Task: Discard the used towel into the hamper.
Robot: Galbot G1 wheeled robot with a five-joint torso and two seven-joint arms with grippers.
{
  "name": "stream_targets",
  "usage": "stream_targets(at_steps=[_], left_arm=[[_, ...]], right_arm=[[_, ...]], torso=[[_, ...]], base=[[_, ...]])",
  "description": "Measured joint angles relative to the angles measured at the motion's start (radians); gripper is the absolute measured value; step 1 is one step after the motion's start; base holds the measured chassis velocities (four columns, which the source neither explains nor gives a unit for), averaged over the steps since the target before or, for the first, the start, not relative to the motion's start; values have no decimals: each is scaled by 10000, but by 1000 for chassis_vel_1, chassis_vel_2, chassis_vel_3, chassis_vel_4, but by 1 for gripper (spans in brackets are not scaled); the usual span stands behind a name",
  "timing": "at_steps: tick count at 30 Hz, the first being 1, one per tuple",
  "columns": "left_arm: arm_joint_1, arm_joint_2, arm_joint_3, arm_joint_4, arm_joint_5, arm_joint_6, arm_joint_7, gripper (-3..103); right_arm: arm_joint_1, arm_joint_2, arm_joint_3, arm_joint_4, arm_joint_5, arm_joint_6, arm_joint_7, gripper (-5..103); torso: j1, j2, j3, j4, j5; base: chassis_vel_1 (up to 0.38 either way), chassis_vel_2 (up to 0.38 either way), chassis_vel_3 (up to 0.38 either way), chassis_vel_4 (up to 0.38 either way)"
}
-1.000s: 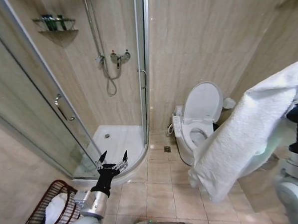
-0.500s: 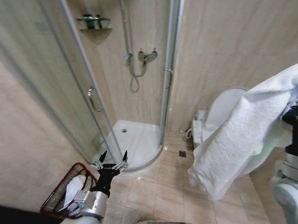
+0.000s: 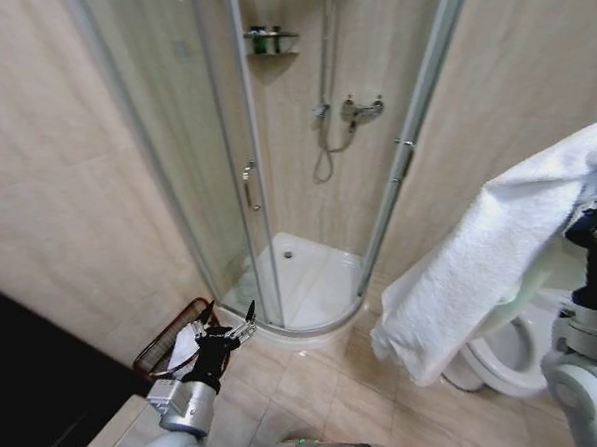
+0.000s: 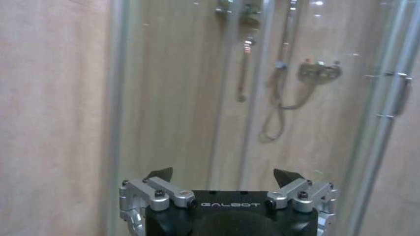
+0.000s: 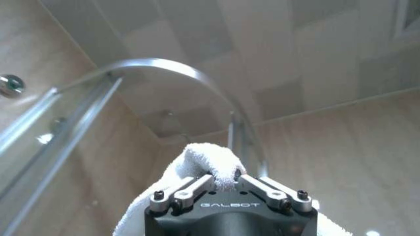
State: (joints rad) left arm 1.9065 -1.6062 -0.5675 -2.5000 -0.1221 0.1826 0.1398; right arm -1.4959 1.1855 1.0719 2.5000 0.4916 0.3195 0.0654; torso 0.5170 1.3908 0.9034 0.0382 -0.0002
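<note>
Down by the shower, the hamper (image 3: 175, 342) holds something white; my left gripper (image 3: 226, 312) hovers beside it, jaws spread wide, while my right gripper (image 5: 224, 180), raised high, pinches the towel (image 3: 481, 264).

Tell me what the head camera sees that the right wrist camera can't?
The head view has the floor: the hamper by the wall with something white inside, the toilet, the shower tray, and the left gripper with its fingers open. The right wrist view looks upward at the ceiling and the right gripper pinching the towel. Both show the white towel and the shower's glass.
</note>
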Motion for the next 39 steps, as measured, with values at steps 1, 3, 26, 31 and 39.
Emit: stream_targets(at_steps=[1,3,26,31,39], left_arm=[[0,0,0,0,0,0,0,100],[0,1,0,0,0,0,0,100],[0,0,0,0,0,0,0,100],[0,0,0,0,0,0,0,100],[0,0,0,0,1,0,0,100]], right_arm=[[12,-12,6,0,9,-3,0,2],[11,3,-35,0,13,-4,-26,2],[-72,101,-111,0,-75,-50,-92,2],[-76,114,-107,0,-131,-66,-91,2],[-126,-23,17,0,-106,-76,-89,2]], torso=[[0,0,0,0,2],[-1,-1,-2,-2,1],[-4,-7,-4,-1,2],[-4,-9,-5,0,2],[-4,-9,-5,0,2]], base=[[134,132,147,133],[112,131,128,110],[125,127,129,126],[120,114,112,121],[96,104,95,98]])
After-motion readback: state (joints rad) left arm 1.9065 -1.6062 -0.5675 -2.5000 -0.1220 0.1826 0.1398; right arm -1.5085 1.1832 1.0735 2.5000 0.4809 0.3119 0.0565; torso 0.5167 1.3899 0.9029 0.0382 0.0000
